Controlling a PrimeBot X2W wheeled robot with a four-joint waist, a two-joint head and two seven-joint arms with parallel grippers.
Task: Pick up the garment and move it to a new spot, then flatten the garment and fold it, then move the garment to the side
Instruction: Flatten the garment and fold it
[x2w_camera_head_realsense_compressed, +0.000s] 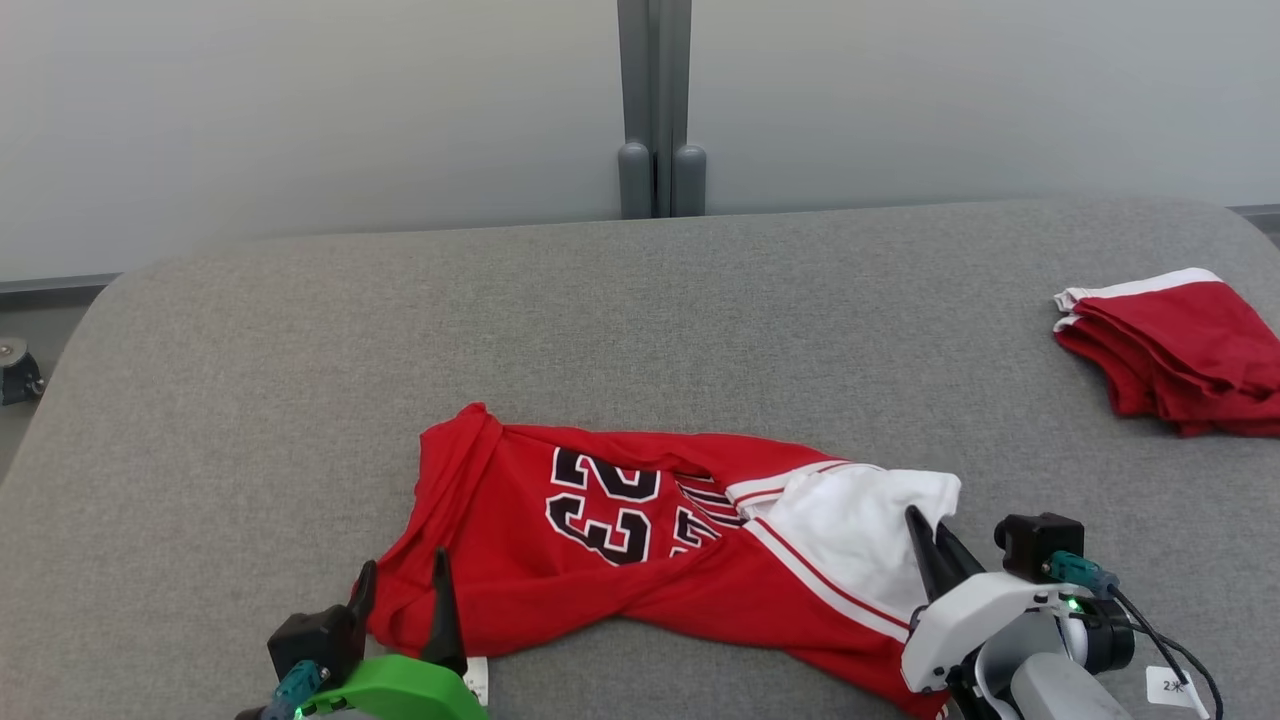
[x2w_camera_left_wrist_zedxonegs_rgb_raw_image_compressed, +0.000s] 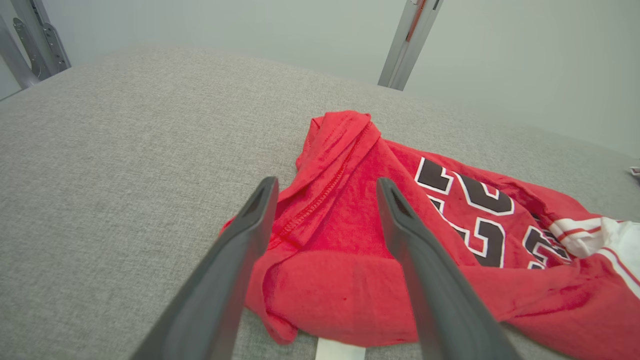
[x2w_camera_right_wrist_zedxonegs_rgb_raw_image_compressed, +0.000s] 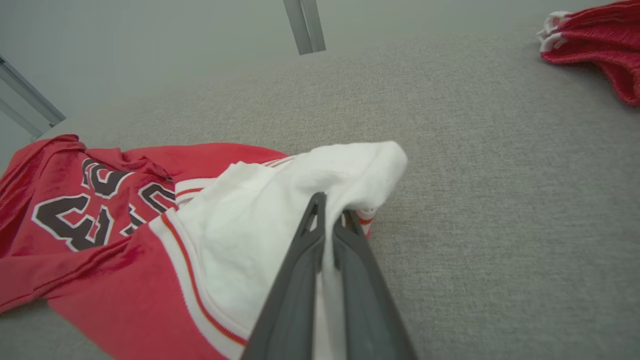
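The garment (x2w_camera_head_realsense_compressed: 560, 560) is a red jersey with black numbers and a white turned-out end, lying crumpled on the grey padded table (x2w_camera_head_realsense_compressed: 640, 330). My right gripper (x2w_camera_head_realsense_compressed: 930, 535) is shut on the white end of the garment (x2w_camera_right_wrist_zedxonegs_rgb_raw_image_compressed: 280, 220); in the right wrist view (x2w_camera_right_wrist_zedxonegs_rgb_raw_image_compressed: 332, 220) its fingers pinch a fold of white cloth. Over the red left end stands my left gripper (x2w_camera_head_realsense_compressed: 400, 585), open. Seen from the left wrist (x2w_camera_left_wrist_zedxonegs_rgb_raw_image_compressed: 325, 187), the two fingers straddle red cloth (x2w_camera_left_wrist_zedxonegs_rgb_raw_image_compressed: 330, 230) without closing on it.
A second red and white folded garment (x2w_camera_head_realsense_compressed: 1180, 350) lies at the table's far right, also seen in the right wrist view (x2w_camera_right_wrist_zedxonegs_rgb_raw_image_compressed: 600, 45). A grey post (x2w_camera_head_realsense_compressed: 655, 110) stands behind the table's back edge. A white tag (x2w_camera_left_wrist_zedxonegs_rgb_raw_image_compressed: 340, 350) lies under the garment's near edge.
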